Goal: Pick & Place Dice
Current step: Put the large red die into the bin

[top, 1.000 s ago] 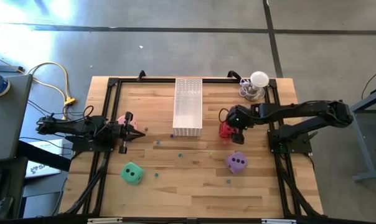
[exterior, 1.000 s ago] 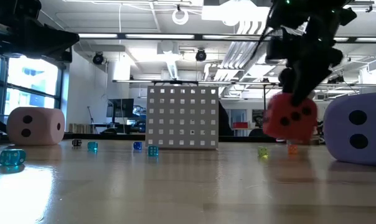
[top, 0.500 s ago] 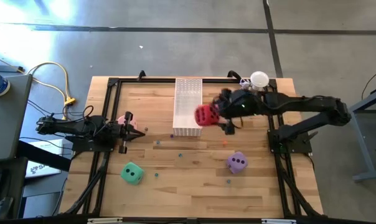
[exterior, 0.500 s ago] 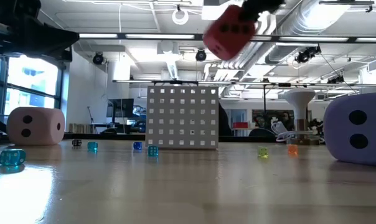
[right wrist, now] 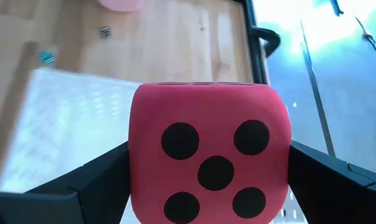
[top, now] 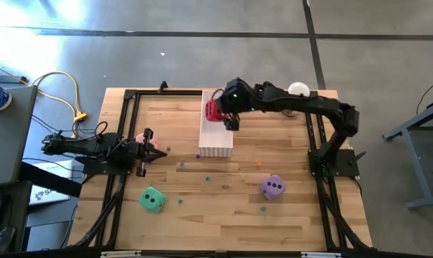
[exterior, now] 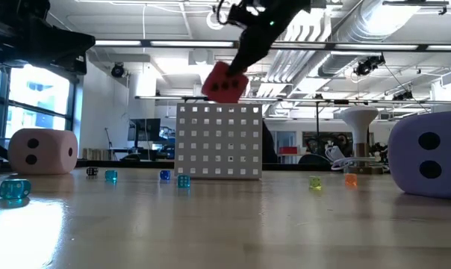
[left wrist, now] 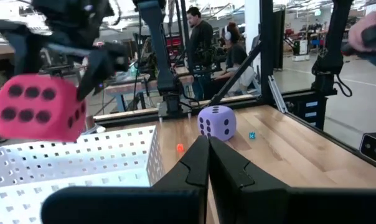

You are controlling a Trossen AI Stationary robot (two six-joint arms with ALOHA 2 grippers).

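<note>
One die in transit: right claw [top: 224, 115] clamped on red die [top: 214, 110], held in the air over the tray [top: 216, 140]. Likely next: lower and release into it. Left claw [top: 146, 150] idles at counter's left edge, fingers together. Green [top: 153, 200], purple [top: 272, 188], pink [exterior: 42, 151] dice sit on counter [top: 216, 215].

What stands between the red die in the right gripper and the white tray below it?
Nothing visible does. The right gripper holds the red die in the air directly above the white tray, and the tray's inside looks empty beneath it.
</note>
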